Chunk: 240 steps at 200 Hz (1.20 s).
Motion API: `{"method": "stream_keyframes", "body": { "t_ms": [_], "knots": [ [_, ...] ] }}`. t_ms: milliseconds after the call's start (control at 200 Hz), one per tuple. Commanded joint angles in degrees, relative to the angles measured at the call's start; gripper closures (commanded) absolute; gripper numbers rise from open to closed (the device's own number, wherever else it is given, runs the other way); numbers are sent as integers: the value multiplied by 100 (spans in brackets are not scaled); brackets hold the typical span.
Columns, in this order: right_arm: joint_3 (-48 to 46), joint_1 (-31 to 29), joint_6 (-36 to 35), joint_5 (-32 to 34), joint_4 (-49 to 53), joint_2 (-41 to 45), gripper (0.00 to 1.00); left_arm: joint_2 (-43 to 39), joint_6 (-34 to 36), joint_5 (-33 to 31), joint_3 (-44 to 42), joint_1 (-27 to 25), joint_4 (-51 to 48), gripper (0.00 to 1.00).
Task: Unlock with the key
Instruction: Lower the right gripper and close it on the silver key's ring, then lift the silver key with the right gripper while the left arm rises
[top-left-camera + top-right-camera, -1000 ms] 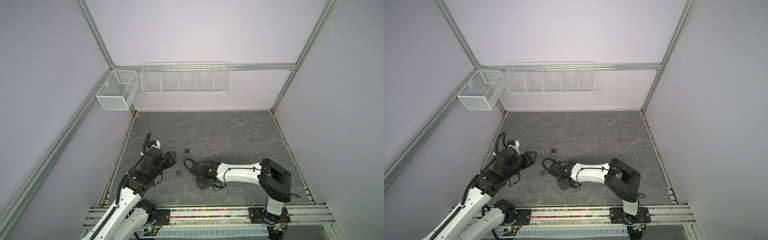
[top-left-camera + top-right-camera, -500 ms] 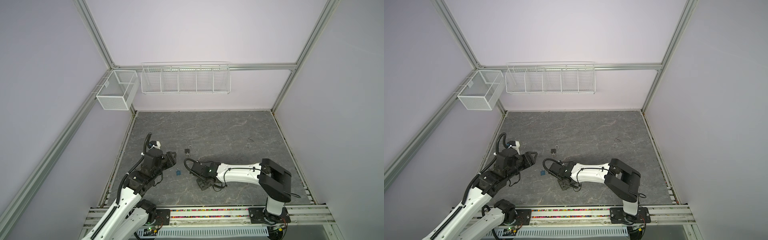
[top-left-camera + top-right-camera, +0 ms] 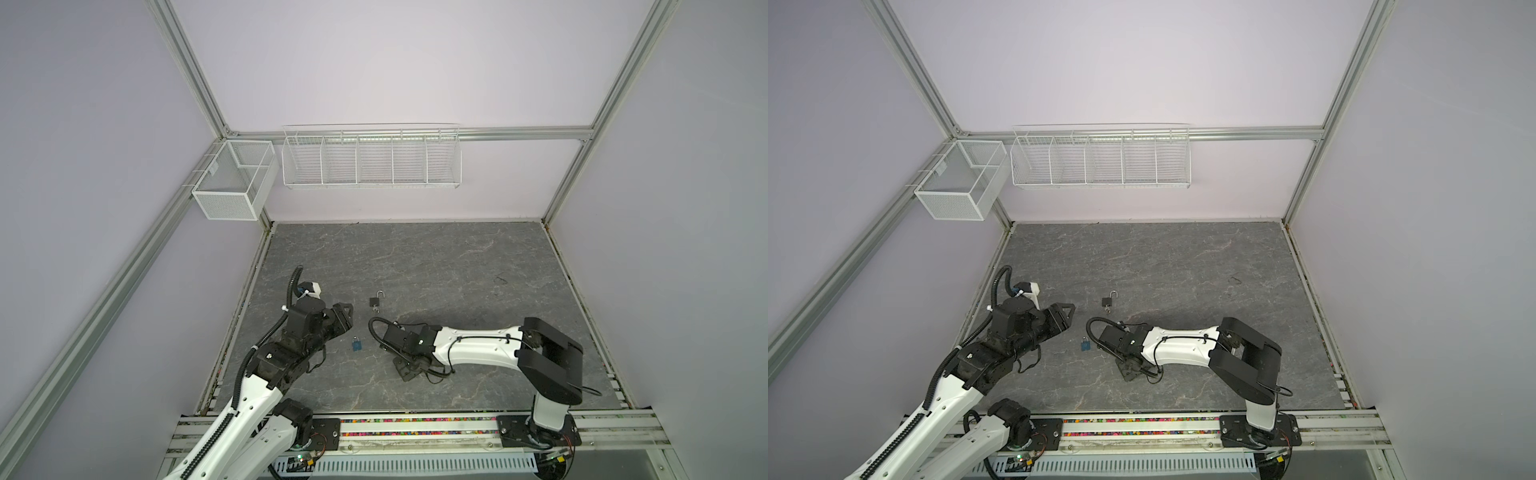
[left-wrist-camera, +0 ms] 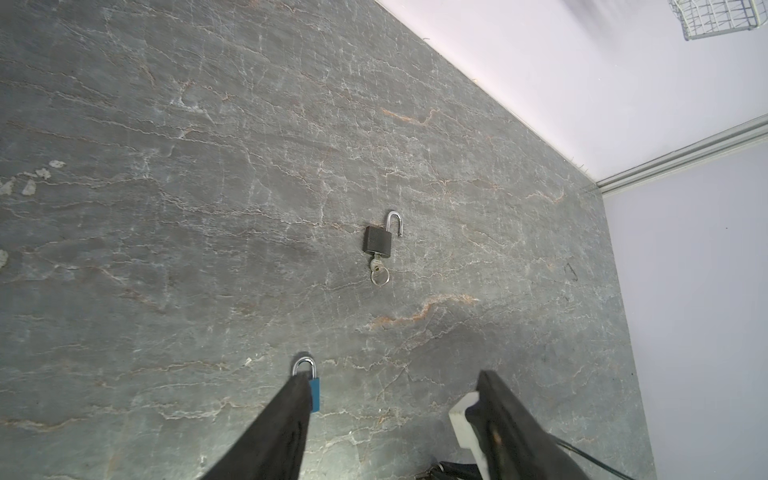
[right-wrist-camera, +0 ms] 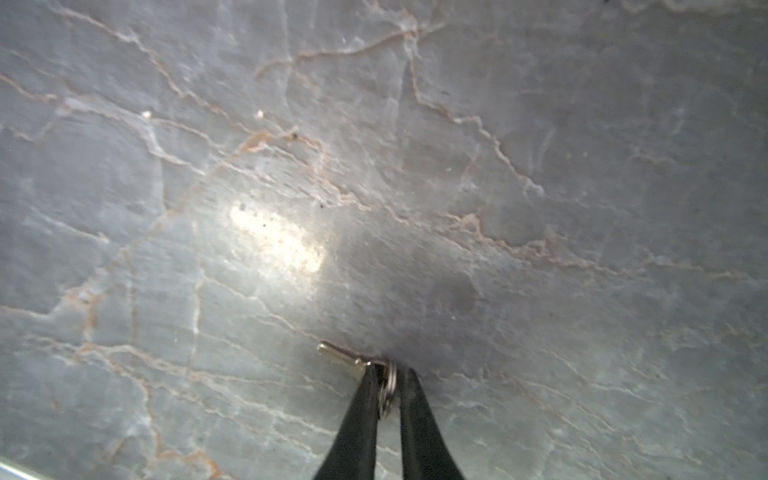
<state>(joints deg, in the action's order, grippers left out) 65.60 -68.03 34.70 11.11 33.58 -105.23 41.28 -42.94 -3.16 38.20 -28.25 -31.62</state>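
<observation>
In both top views the left gripper hovers just beside the blue padlock on the table; the right gripper points down at the table, apart from the black padlock.

Left wrist view: jaws stand apart, holding nothing; black padlock's shackle open, inserted key in its base.

Right wrist view: fingers pinched on the key ring; the key is on the ring.
</observation>
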Motion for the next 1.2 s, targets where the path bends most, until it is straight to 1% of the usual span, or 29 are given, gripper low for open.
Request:
{"method": "stream_keyframes", "body": {
  "t_ms": [0, 120, 190, 380, 475, 570, 715, 820, 895, 1005, 1110, 1195],
  "knots": [
    [-92, 1, 136, 35, -7, 107, 87, -129, -152, -66, -154, -25, -125, 36],
    [-134, 32, 156, 34, -36, 108, 89, -277, -155, -71, -277, -28, -78, 36],
    [-144, 61, 162, 29, -56, 108, 92, -287, -136, -83, -235, -23, -144, 36],
    [-221, 96, 184, 18, -265, 243, 93, -339, -255, -49, -244, -23, -136, 36],
    [-348, 170, 245, -118, -499, 387, 93, -407, -606, 35, -302, -25, -42, 36],
    [-429, 232, 314, -145, -743, 614, 93, -534, -984, 215, -515, -28, 396, 38],
    [-394, 365, 425, -129, -1008, 931, 93, -592, -1330, 58, -575, -96, 645, 39],
    [-387, 533, 531, -305, -1240, 1148, 93, -546, -1539, 39, -737, -345, 1166, 40],
    [-292, 633, 582, -422, -1291, 1251, 93, -506, -1509, -117, -849, -654, 1565, 42],
    [-259, 815, 748, -765, -1526, 1436, 93, -351, -1275, -386, -1014, -1086, 2141, 42],
    [-232, 983, 901, -1063, -1655, 1642, 93, -159, -829, -172, -1252, -1234, 3099, 43],
    [-215, 1098, 989, -1192, -1714, 1791, 93, 20, -599, 30, -1358, -1252, 3597, 43]
  ]
}}
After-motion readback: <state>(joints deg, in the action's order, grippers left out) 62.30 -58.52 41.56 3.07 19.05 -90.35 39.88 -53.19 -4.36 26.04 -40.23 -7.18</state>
